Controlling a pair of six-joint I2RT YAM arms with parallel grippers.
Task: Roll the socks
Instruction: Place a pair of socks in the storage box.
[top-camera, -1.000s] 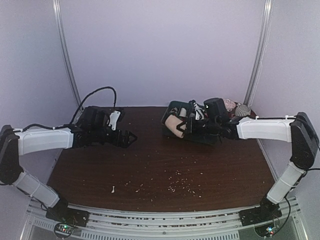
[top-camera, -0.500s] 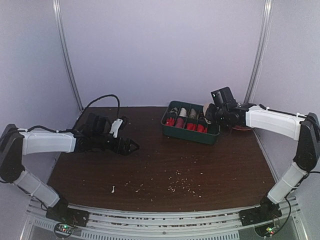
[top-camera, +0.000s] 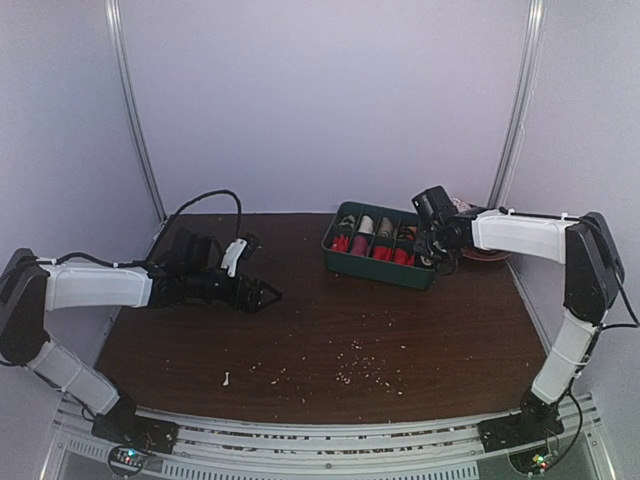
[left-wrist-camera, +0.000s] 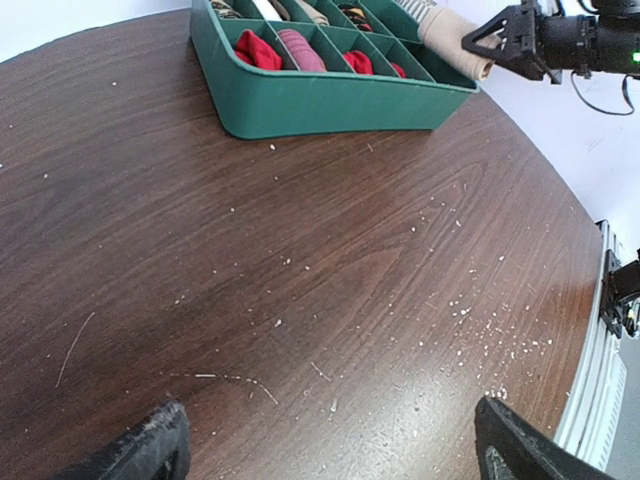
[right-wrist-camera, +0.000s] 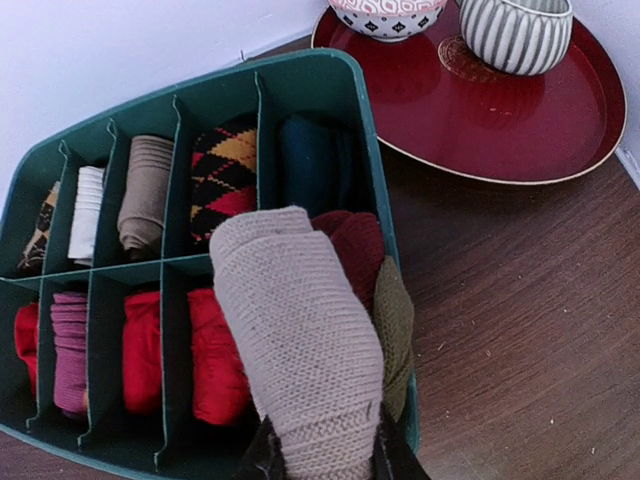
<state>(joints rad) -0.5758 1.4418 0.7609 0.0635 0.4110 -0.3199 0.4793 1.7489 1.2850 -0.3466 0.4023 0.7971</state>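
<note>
My right gripper (right-wrist-camera: 325, 455) is shut on a rolled beige knit sock (right-wrist-camera: 295, 330), which sticks out over the right end of the green divided tray (right-wrist-camera: 300, 68). Maroon and olive fabric (right-wrist-camera: 352, 245) lies right beside the roll in the near right compartment. A dark teal sock (right-wrist-camera: 312, 165) sits rolled in the far right compartment. In the top view the right gripper (top-camera: 432, 245) hangs at the tray's (top-camera: 375, 268) right end. My left gripper (top-camera: 268, 294) hovers open over bare table to the left, its fingers (left-wrist-camera: 150, 450) wide apart and empty.
Other compartments hold red bundles (right-wrist-camera: 175, 350), a pink roll, a grey roll and an argyle sock (right-wrist-camera: 222, 180). A red plate (right-wrist-camera: 500, 110) with two patterned bowls (right-wrist-camera: 515, 30) stands behind the tray on the right. Crumbs dot the table (top-camera: 350, 370).
The right arm carried the beige roll from the tray's left front back toward the plate, then returned to the tray's right end. The left gripper crept a little rightward, still open.
</note>
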